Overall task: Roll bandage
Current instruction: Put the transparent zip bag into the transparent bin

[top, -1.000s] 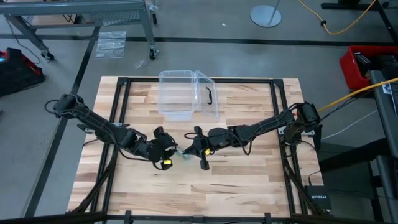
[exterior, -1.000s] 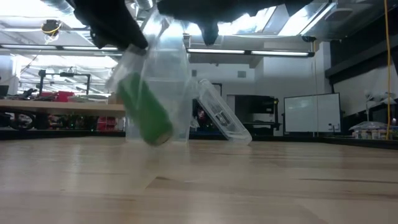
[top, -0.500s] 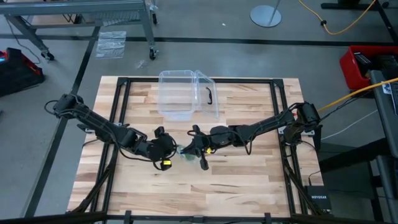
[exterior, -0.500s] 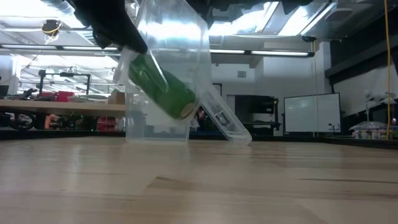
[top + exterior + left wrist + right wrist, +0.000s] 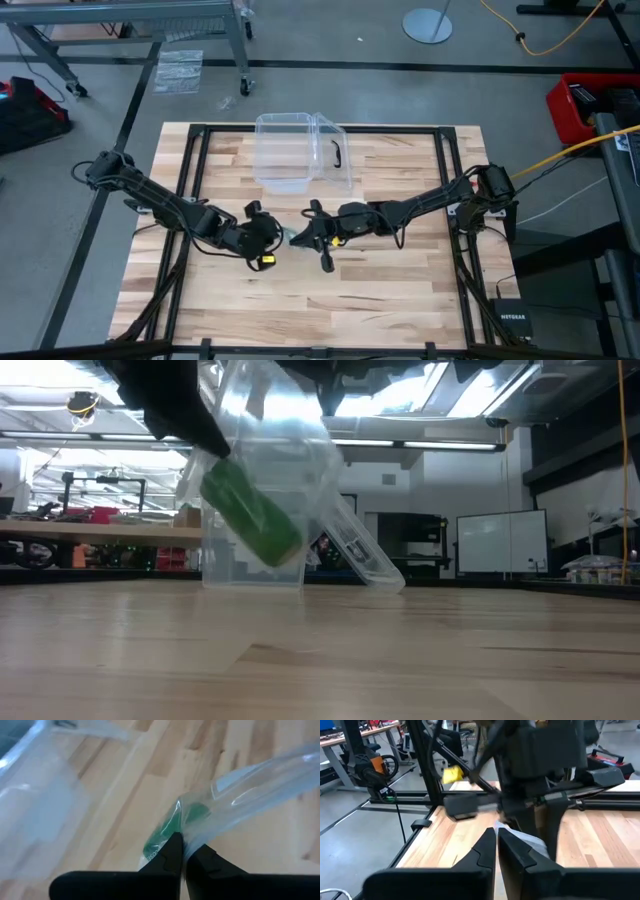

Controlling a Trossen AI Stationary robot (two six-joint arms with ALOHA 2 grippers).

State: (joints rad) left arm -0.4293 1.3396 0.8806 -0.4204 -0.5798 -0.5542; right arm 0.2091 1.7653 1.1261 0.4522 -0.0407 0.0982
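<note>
From above, the left gripper (image 5: 272, 238) and the right gripper (image 5: 303, 237) meet nose to nose near the middle of the wooden table (image 5: 400, 290), a scrap of clear plastic wrapper (image 5: 290, 237) stretched between them; the clear plastic box (image 5: 300, 150) stands well apart toward the far edge, and bare boards lie open on the near side. At table height, the bandage (image 5: 250, 516), a stubby green cylinder, hangs inside the wrapper (image 5: 275, 450) clear of the tabletop, its long axis slanting down and away from the dark fingers gripping the plastic above it. Past the left wrist, the two fingers are clenched on a fold of the wrapper (image 5: 250, 785), with the green roll (image 5: 170, 827) just beyond their tips, so this arm looks the nearer to it. Past the right wrist, the fingers stand all but closed with a sliver of gap, the wrapper (image 5: 530, 839) just ahead of them; whether they hold it cannot be told. The next step is likely the left arm taking the wrapped roll to the clear box.
</note>
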